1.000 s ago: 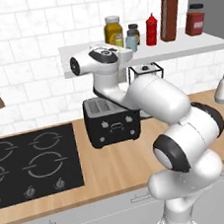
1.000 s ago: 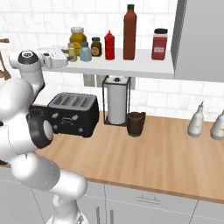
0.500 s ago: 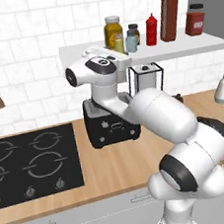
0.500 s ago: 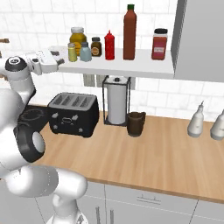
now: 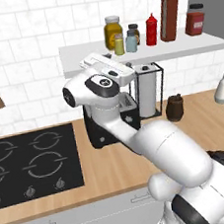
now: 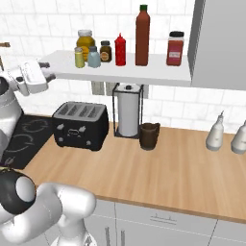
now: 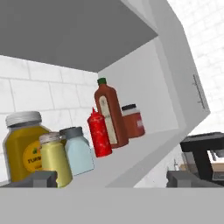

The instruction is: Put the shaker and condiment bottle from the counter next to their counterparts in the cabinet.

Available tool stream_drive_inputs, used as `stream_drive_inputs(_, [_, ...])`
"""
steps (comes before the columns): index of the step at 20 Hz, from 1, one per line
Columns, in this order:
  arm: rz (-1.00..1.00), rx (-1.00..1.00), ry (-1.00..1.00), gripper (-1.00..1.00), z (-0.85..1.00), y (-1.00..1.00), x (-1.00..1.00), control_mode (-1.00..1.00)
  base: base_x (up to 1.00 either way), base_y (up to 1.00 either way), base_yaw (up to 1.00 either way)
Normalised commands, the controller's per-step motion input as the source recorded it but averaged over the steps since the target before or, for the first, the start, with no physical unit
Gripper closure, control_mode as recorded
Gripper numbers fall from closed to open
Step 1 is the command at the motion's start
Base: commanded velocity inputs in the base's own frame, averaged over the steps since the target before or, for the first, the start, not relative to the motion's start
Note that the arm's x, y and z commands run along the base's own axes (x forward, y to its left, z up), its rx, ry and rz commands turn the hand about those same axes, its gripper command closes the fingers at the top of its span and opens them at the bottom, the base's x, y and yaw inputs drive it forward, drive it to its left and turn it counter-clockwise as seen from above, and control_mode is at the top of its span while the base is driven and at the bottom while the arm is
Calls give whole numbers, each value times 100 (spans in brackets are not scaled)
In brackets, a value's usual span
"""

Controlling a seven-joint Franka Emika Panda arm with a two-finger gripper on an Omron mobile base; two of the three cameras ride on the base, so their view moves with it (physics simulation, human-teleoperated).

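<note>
On the cabinet (image 6: 144, 73): shaker (image 6: 79, 57) parked beside the pale blue shaker (image 6: 93, 56), condiment bottle (image 6: 142, 36) at 3 o'clock of the squeeze bottle (image 6: 120, 50). Gripper (image 7: 111, 179) spread wide, holding nothing. Looks finished; nothing left on the counter (image 6: 182, 168).

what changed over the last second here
The arm's hand with its open gripper swung away from the shelf toward the left end, empty. The shaker, pale blue shaker, squeeze bottle and condiment bottle stayed put on the shelf.
</note>
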Motion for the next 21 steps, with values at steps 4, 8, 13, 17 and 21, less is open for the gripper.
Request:
stream_drive_inputs(4, [0, 0, -12, -100, -49, -6, -100, -100, 0, 0, 0])
stream_drive_inputs(8, [0, 0, -1, -100, -92, -7, -100, -100, 0, 0, 0])
stream_drive_inputs(13, [0, 0, 0, -100, -100, -4, -100, -100, 0, 0, 0])
stream_drive_inputs(17, [0, 0, 0, -100, -100, 0, -91, -100, 0, 0, 0])
stream_drive_inputs(21, [0, 0, 0, -100, -25, 0, -19, -100, 0, 0, 0])
